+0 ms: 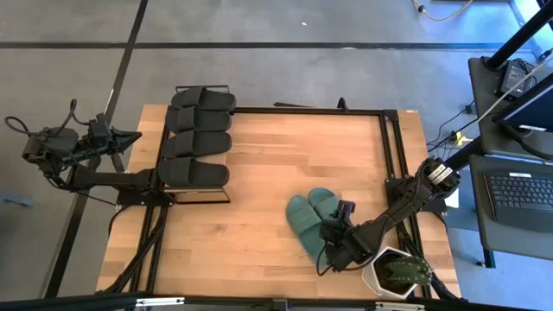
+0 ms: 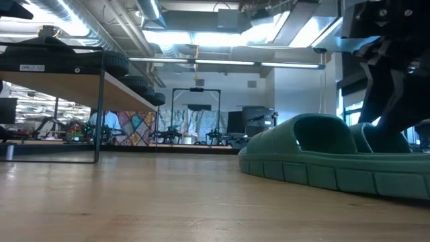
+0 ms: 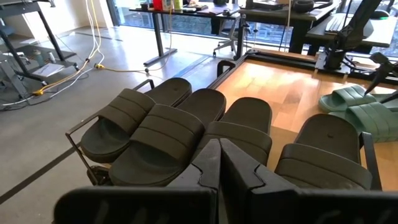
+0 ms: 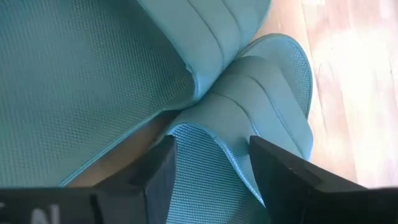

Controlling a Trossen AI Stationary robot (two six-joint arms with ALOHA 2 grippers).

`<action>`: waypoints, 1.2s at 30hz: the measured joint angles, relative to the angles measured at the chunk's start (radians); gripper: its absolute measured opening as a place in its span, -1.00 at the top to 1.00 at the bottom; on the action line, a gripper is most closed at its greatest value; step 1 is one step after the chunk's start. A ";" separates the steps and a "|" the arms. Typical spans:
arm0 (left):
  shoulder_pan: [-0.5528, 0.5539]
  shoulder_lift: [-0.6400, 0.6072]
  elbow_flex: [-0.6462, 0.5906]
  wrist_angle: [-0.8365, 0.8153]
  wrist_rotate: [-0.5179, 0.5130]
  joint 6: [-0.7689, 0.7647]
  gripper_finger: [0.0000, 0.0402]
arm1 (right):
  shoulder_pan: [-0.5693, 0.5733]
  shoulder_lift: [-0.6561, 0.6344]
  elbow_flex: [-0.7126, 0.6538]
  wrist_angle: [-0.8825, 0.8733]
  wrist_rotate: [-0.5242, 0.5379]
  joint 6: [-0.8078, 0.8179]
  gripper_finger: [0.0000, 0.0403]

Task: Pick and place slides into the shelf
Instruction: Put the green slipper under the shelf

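Four black slides (image 1: pixel 199 138) (image 3: pixel 186 124) lie side by side on the shelf (image 2: pixel 67 82), which stands at the table's left edge. The two teal slides (image 1: pixel 309 216) (image 2: pixel 322 158) rest sole-down on the table, right of centre. My right gripper (image 1: pixel 332 244) (image 4: pixel 211 155) is open and low over them. Its fingers stand at the rear edge of one teal slide's strap. My left gripper (image 1: pixel 132 136) (image 3: pixel 219 155) is shut and waits beyond the table's left edge, pointing at the shelf. My right gripper comes down slanting from the table's right side. Its two fingers (image 4: pixel 277 171) are at the strap opening of one teal slide. I cannot tell whether the fingers touch it. The slide lies flat on the table.
A white pot with a green plant (image 1: pixel 397 272) stands at the table's near right corner, just beside my right arm. Black frame rails (image 1: pixel 393 147) run along the table's right and far edges. Bare wood (image 1: pixel 294 147) lies between the shelf and the teal slides.
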 joint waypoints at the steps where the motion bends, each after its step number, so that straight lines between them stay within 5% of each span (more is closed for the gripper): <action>1: 0.000 0.000 0.000 0.000 0.000 0.000 1.00 | -0.003 0.000 0.000 -0.002 0.000 0.000 0.00; 13: 0.000 0.000 0.000 0.000 0.000 0.000 1.00 | -0.055 0.069 0.000 -0.065 0.002 -0.050 0.04; 24: 0.000 0.000 0.000 0.000 0.000 -0.002 1.00 | -0.061 0.075 0.000 -0.080 0.006 -0.049 0.92; 36: 0.000 0.000 0.000 0.000 0.000 -0.003 1.00 | -0.130 0.077 0.167 -0.447 0.099 0.083 0.93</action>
